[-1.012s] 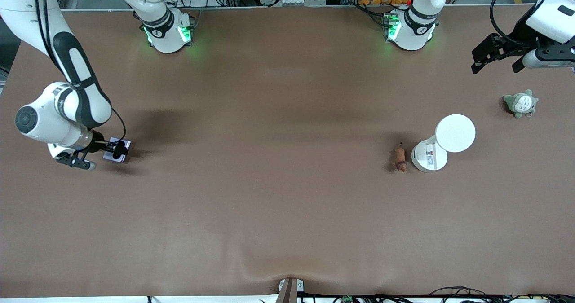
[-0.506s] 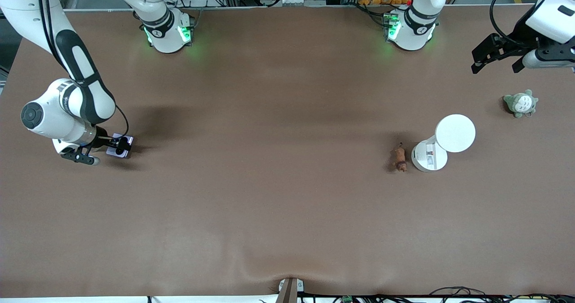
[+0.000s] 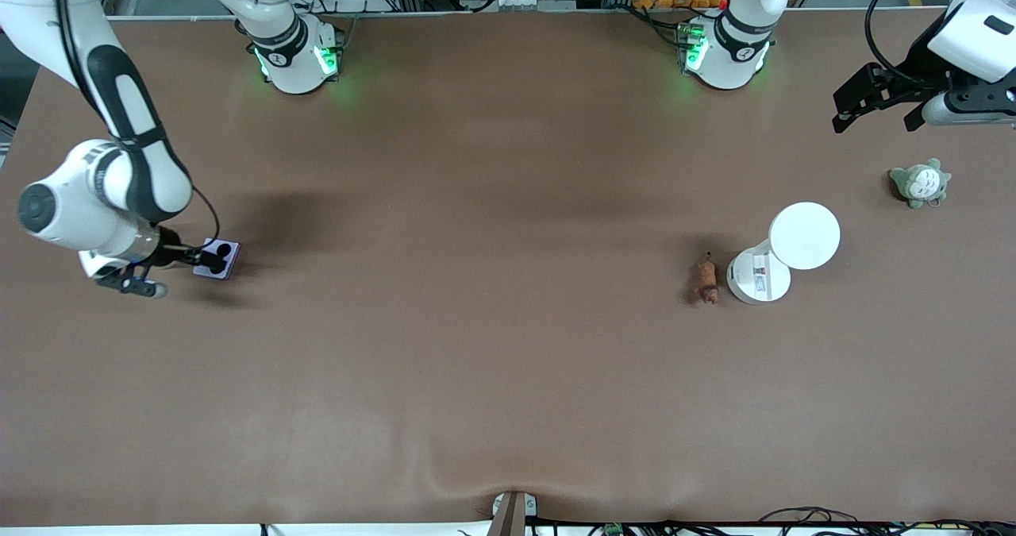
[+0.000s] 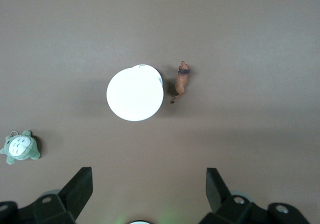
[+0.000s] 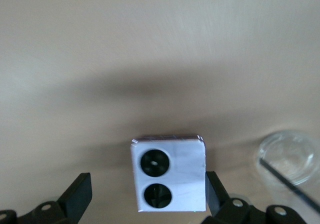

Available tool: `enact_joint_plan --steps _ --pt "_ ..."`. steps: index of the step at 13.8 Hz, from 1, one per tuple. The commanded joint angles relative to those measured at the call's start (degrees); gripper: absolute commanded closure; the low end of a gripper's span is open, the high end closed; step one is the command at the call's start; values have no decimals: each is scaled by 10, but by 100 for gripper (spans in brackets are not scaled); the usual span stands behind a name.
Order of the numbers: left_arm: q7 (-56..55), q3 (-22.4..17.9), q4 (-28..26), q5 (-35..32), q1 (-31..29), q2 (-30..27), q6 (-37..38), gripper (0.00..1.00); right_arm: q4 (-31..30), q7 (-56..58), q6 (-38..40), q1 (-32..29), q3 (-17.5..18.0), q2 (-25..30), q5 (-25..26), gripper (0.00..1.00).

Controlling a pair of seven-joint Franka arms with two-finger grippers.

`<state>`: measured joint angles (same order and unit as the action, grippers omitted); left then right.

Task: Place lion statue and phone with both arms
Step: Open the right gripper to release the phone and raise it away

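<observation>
Since the earlier frames, the right gripper (image 3: 208,260) has opened fully and risen a little, and the phone (image 3: 219,258) now lies flat on the table with its two camera circles up. The fingers (image 5: 75,191) are spread wide on either side of the phone and hold nothing. Hazard: if the right gripper rises or swings while a finger is close to the phone's edge, it may drag or flip the phone.

Toward the left arm's end, well apart from the phone, the lion statue (image 3: 706,279) lies just beside a white lamp (image 3: 803,236). The left gripper (image 3: 877,107) waits high, fingers spread and empty. Hazard: a descent onto the lion statue may strike the lamp, and the small figurine could slip out. A grey-green plush (image 3: 919,183) sits nearer that end.
</observation>
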<state>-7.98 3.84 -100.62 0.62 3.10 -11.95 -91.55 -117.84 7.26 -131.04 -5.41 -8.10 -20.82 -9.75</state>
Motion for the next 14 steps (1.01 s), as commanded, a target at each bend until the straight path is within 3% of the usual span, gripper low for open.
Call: enact_joint_plan --steps 1,4,7,9,14 --pt "9 -2 10 -5 -2 3 5 0 194 -11 202 -5 5 -9 9 0" --pt "9 -2 10 -5 -2 3 6 0 351 -5 299 14 7 -10 13 0" --pt "9 -2 10 -5 -2 1 8 0 470 -8 402 46 7 -8 54 0" --pt "8 -2 16 -6 -1 3 9 0 489 -12 461 54 5 5 57 0" --pt "7 -2 24 -6 -2 3 9 0 488 -12 538 54 6 113 61 0"
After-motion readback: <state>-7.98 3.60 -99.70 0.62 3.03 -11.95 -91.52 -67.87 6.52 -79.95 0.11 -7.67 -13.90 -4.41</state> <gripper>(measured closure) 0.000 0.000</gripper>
